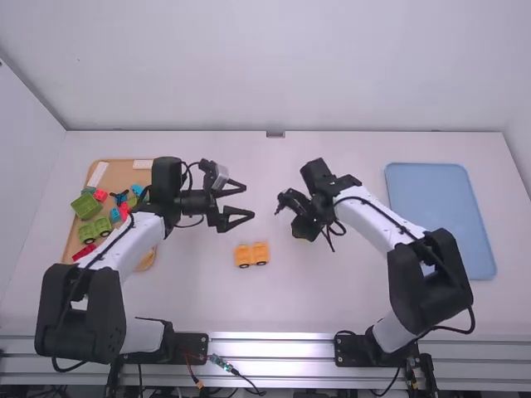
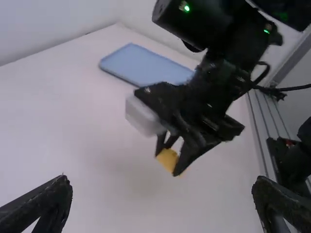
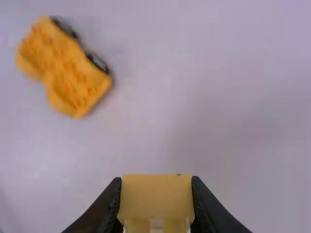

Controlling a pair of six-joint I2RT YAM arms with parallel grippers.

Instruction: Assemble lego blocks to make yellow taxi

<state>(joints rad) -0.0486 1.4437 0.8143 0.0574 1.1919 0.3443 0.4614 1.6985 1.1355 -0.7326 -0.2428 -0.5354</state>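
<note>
Taking twelve o'clock as straight away from the arm bases, I see the wheeled yellow piece (image 1: 252,255) on the white table (image 1: 332,298), its studs up and two black wheels (image 3: 98,62) showing on its six o'clock side. The left gripper (image 1: 249,201) is at twelve from that piece, its fingers spread wide with nothing between them. At about two o'clock from the piece is the right gripper (image 1: 306,227), and its own wrist view has the fingers closed against either side of a yellow block (image 3: 156,198). That block looks to be a little off the table, though from where I stand I can't swear to it. The two yellow parts are apart, not joined. Over between nine and ten o'clock from the wheeled piece lies the wooden tray (image 1: 124,174), with green, red and blue blocks in it and the left arm (image 1: 137,240) reaching across part of it. The blue tray (image 1: 436,207) lies well apart, just short of three o'clock, beyond the right arm (image 1: 369,220).
</note>
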